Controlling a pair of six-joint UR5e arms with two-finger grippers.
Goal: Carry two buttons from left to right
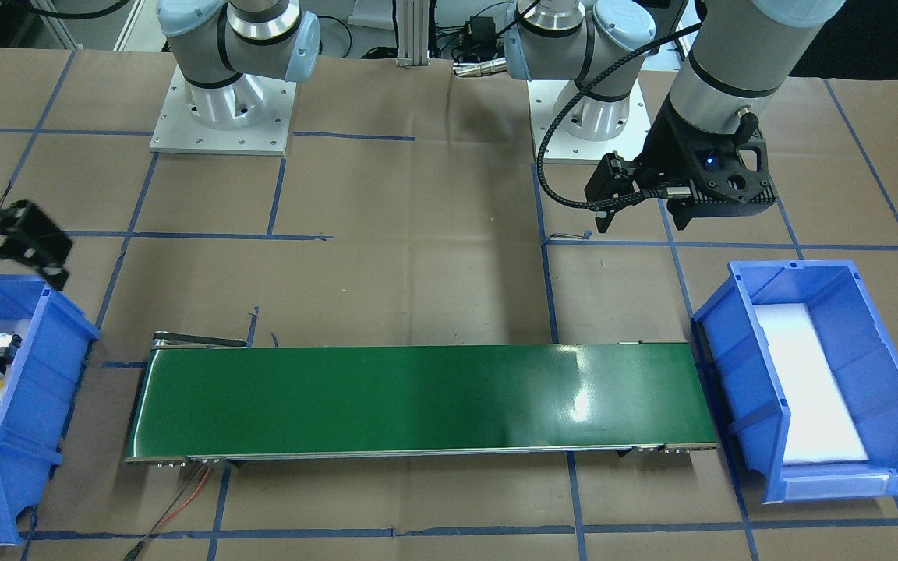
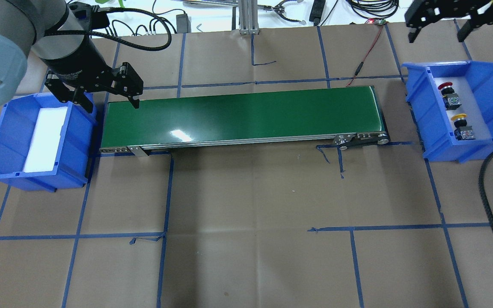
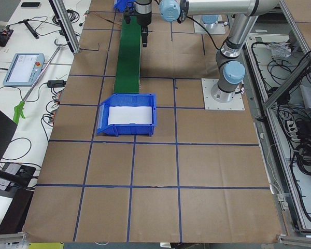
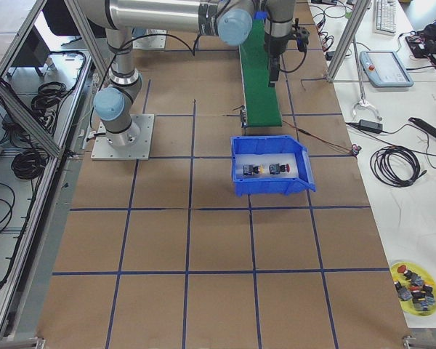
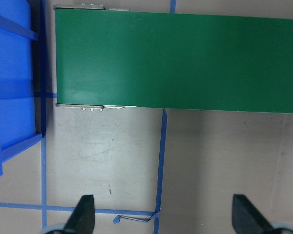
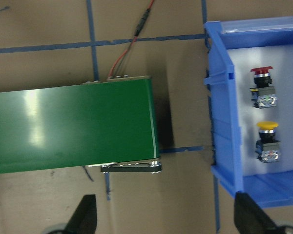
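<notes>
as the red button point(image 6: 261, 82) and yellow button point(image 6: 266, 139) lie apart in the right-hand bin point(image 6: 220, 122) and the right end effector point(image 6: 165, 207) hangs wide open and empty near it, centre over one body, clear of the other, before descending.

Conveyor point(image 2: 242, 113) between left bin point(image 2: 0, 139) and right bin point(image 2: 488, 98); right bin holds near button point(image 2: 463, 128) beside far button point(image 2: 448, 94).

The overhead camera looks down over the table point(image 2: 250, 205) from behind the robot point(image 1: 223, 101); the front one faces it steeply. Side cameras view it lengthwise from afar. Wrist cameras look straight down past the left gripper point(image 5: 164, 217) and right gripper point(image 6: 167, 219) at opposite ends of the green belt point(image 2: 242, 113).
</notes>
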